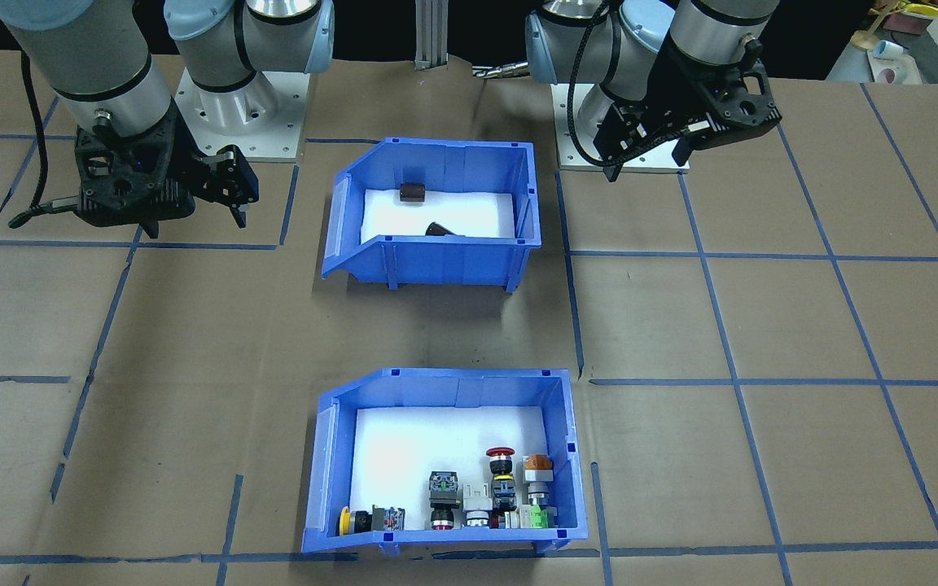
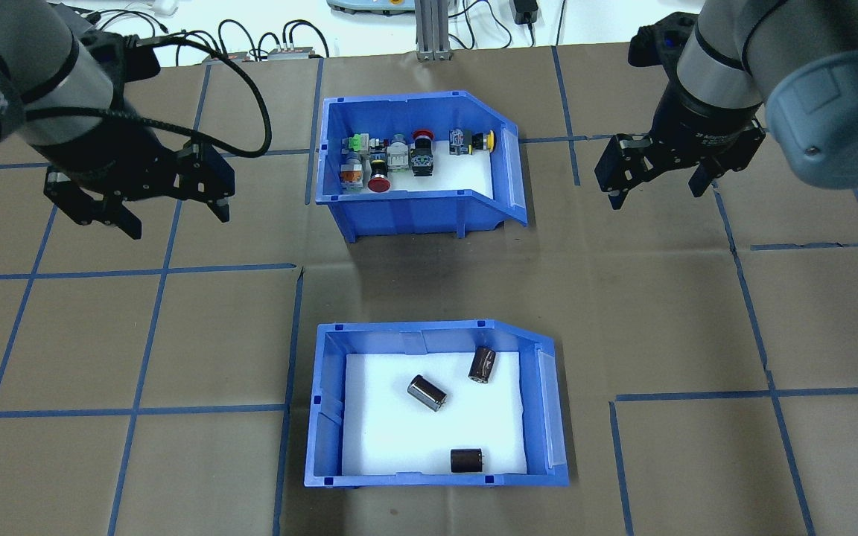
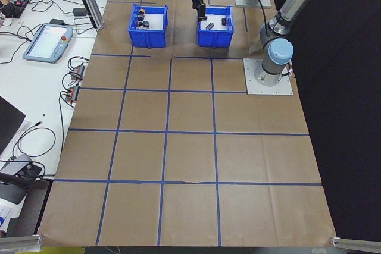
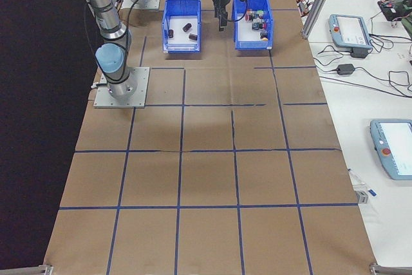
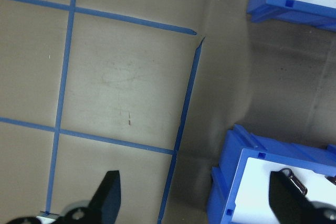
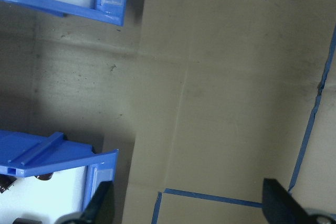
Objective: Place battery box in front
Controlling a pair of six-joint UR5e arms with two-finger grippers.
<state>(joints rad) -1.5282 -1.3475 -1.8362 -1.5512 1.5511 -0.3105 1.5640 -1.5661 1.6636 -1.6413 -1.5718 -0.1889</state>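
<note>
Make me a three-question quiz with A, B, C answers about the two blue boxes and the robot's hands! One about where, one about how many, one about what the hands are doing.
1. Where is the blue plastic bin with dark brown cylinders?
A. Nearer the robot than the blue plastic bin of colourful push-button switches
B. Farther from the robot than it
C. Stacked on it

2. How many cylinders lie on its white liner?
A. One
B. Three
C. Five

3. What are the left end effector and right end effector doing?
A. Both open, holding nothing
B. Both gripping bins
C. One holding a cylinder

Answers: 1 A, the overhead view shows it closer to the robot. 2 B, three show overhead. 3 A, the fingers are spread above bare table paper.
</note>
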